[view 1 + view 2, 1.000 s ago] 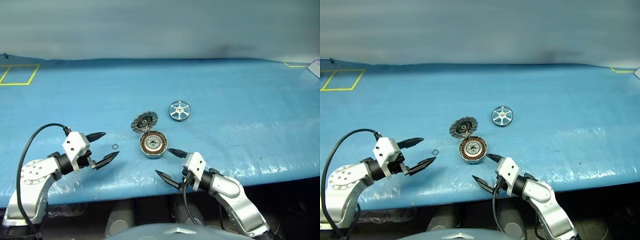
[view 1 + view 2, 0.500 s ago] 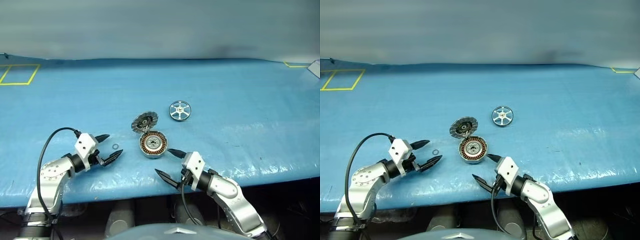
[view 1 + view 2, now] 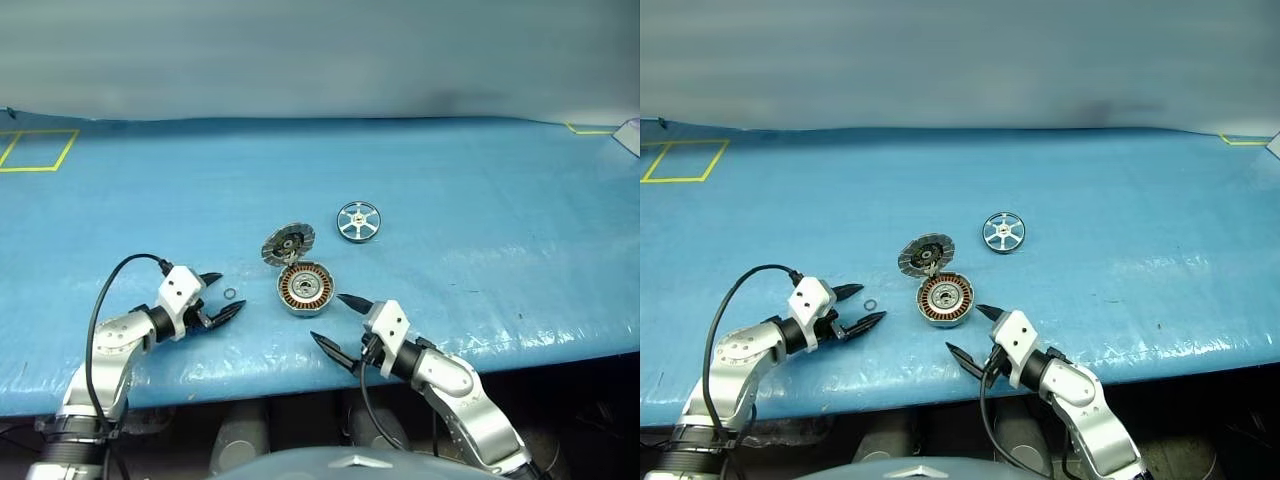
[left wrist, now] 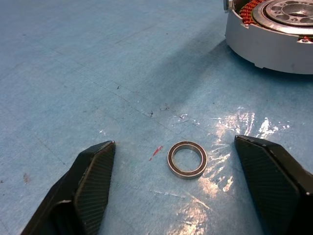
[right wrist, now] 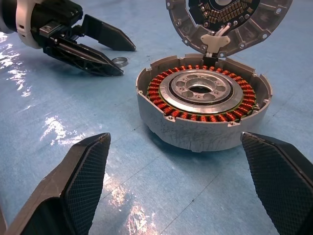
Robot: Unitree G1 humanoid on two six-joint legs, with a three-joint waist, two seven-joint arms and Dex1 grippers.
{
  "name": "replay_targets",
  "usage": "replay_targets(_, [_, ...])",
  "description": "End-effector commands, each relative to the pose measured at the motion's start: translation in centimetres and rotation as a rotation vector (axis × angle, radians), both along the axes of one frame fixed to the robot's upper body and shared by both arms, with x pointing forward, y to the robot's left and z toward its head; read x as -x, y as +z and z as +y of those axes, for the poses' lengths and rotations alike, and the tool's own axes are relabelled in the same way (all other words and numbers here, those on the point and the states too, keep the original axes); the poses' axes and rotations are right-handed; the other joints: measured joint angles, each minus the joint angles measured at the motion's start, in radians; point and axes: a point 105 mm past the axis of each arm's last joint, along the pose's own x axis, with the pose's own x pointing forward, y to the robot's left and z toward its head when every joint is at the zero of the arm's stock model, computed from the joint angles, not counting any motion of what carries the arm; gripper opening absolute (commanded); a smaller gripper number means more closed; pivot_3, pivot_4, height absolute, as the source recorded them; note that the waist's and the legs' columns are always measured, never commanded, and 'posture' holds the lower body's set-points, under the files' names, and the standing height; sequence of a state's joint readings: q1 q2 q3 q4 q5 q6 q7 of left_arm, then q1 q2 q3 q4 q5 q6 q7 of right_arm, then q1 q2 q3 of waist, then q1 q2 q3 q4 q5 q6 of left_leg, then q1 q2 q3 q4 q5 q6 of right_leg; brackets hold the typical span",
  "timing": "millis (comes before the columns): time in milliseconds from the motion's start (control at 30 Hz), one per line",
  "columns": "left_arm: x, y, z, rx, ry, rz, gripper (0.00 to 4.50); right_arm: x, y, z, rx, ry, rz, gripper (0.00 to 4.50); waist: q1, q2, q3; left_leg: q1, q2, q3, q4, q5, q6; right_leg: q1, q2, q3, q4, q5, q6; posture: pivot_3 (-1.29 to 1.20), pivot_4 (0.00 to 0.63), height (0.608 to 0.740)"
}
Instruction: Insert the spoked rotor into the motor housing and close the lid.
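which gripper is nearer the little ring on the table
Left. The left gripper straddles the small ring with open fingers; the right gripper sits farther off, beyond the motor housing.

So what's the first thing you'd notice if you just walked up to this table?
The open motor housing mid-table, copper windings showing, its lid tipped up behind. The left gripper sits open around a small ring lying beside it. The spoked rotor lies farther back on the blue table.

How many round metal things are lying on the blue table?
4. The spoked rotor lies farthest back. The motor housing sits in the middle, with the lid standing open behind it. A small ring lies between the left gripper fingers.
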State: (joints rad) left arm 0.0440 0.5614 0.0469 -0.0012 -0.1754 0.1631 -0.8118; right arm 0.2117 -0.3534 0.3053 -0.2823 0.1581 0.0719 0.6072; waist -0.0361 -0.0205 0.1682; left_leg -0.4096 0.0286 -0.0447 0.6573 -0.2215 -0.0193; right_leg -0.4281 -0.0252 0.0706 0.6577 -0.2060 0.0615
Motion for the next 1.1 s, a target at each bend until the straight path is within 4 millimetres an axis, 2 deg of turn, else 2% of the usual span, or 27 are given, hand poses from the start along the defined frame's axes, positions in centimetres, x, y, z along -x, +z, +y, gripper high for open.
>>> replay_targets(33, [0.2, -0.9, 0.7, -0.048, 0.028, 0.032, 2.59, 0.0, 0.9, 0.1, -0.012, 0.0, -0.031, 4.5, 0.0, 0.0, 0.0, 0.0, 0.0, 0.0, 0.0, 0.0, 0.0, 0.0, 0.0, 0.0, 0.0, 0.0, 0.0, 0.0, 0.15, 0.74])
replay_targets(200, [0.1, -1.2, 0.6, -0.071, 0.029, 0.025, 0.88, -0.1, 0.7, 0.0, -0.005, -0.005, -0.025, 4.5, 0.0, 0.001, -0.001, 0.0, 0.0, 0.0, 0.0, 0.0, 0.0, 0.0, 0.0, 0.0, 0.0, 0.0, 0.0, 0.0, 0.15, 0.74])
replay_targets(233, [0.2, -1.2, 0.6, -0.07, 0.025, 0.024, 0.65, -0.1, 0.7, 0.0, -0.004, -0.006, -0.023, 4.5, 0.0, 0.002, -0.001, 0.0, 0.0, 0.0, 0.0, 0.0, 0.0, 0.0, 0.0, 0.0, 0.0, 0.0, 0.0, 0.0, 0.15, 0.74])
replay_targets(333, [0.5, -0.8, 0.4, -0.063, 0.006, 0.014, 0.64, -0.1, 0.7, -0.1, -0.001, -0.009, -0.021, 4.5, 0.0, 0.002, -0.001, 0.0, 0.0, 0.0, 0.0, 0.0, 0.0, 0.0, 0.0, 0.0, 0.0, 0.0, 0.0, 0.0, 0.15, 0.74])
replay_targets(500, [2.0, 1.1, -0.5, -0.034, -0.108, 0.03, 0.64, 0.0, 0.6, -0.3, 0.001, -0.018, -0.013, 4.5, -0.002, 0.001, -0.001, 0.0, 0.0, 0.001, -0.003, 0.0, 0.0, -0.001, -0.001, 0.001, -0.001, 0.0, -0.001, 0.0, 0.15, 0.74])
replay_targets(667, [3.7, 3.8, -2.4, -0.018, -0.286, 0.051, 0.64, 0.1, 0.5, -0.4, 0.005, -0.015, -0.002, 4.5, 0.002, 0.0, 0.0, -0.002, 0.001, 0.001, -0.005, 0.0, 0.0, -0.003, -0.001, 0.0, -0.003, -0.001, -0.002, 0.0, 0.15, 0.74])
replay_targets(900, [3.9, 7.2, -6.1, 0.071, -0.433, 0.033, 0.64, -0.1, 0.2, -0.4, 0.021, -0.013, 0.005, 4.5, 0.001, 0.0, 0.0, -0.002, 0.001, 0.001, -0.006, 0.0, 0.0, -0.001, -0.001, 0.0, -0.006, -0.001, -0.002, 0.0, 0.15, 0.74])
replay_targets(1100, [3.5, 8.4, -8.3, 0.1, -0.498, 0.003, 0.64, -0.1, 0.1, -0.5, 0.018, -0.029, 0.008, 4.5, 0.0, 0.0, 0.0, -0.002, 0.0, 0.001, -0.009, 0.0, 0.0, -0.001, 0.0, -0.001, -0.009, -0.001, -0.001, 0.0, 0.15, 0.74])
